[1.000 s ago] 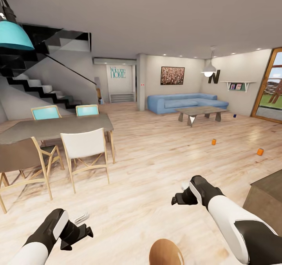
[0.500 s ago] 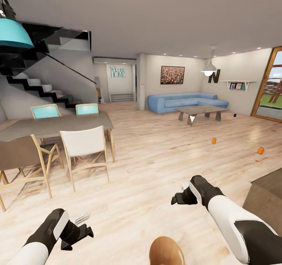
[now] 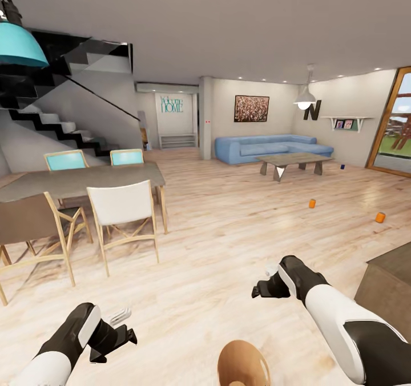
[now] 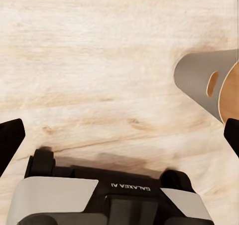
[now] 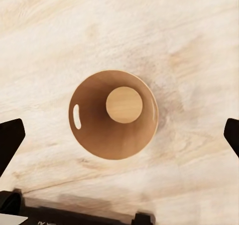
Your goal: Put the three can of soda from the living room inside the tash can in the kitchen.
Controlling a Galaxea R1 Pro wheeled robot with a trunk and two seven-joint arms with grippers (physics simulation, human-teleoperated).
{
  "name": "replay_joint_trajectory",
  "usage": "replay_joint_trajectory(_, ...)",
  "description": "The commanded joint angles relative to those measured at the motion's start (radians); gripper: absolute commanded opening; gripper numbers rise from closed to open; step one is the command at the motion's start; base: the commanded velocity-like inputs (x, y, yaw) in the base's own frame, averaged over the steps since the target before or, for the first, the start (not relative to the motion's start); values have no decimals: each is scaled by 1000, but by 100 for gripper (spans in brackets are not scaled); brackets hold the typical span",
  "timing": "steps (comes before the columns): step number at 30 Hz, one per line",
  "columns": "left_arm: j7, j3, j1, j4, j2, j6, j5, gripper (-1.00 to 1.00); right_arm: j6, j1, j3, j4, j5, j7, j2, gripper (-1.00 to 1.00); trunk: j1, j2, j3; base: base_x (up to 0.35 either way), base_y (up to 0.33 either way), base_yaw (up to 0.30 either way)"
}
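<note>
Copper-brown trash can (image 5: 113, 114) sits upright on the floor, tan inside, nothing in it. Two orange cans (image 3: 312, 204) (image 3: 379, 217) and a blue can (image 3: 342, 168) stand on the floor, well apart. Left gripper (image 3: 117, 330) and right gripper (image 3: 264, 283) are both spread wide, holding nothing.

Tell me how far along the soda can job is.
Nothing is binned yet: the trash can is empty. Both grippers, left and right, hold nothing. Two orange cans and the blue can still sit on the living room floor.

trash can (image 3: 244, 364) cut by bottom edge; blue can (image 3: 342, 167) tiny, indistinct
</note>
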Motion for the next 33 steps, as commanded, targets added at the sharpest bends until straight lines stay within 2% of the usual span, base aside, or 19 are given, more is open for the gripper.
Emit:
replay_joint_trajectory(1,0,0,-3,0,0,0,0,100,0,0,0,0,-1,0,-1,100,4,-7,-3,0,0,0)
replay_joint_trajectory(33,1,2,-29,-5,-5,0,5,100,-5,0,0,0,1,0,-9,100,127,-231,-103,0,0,0)
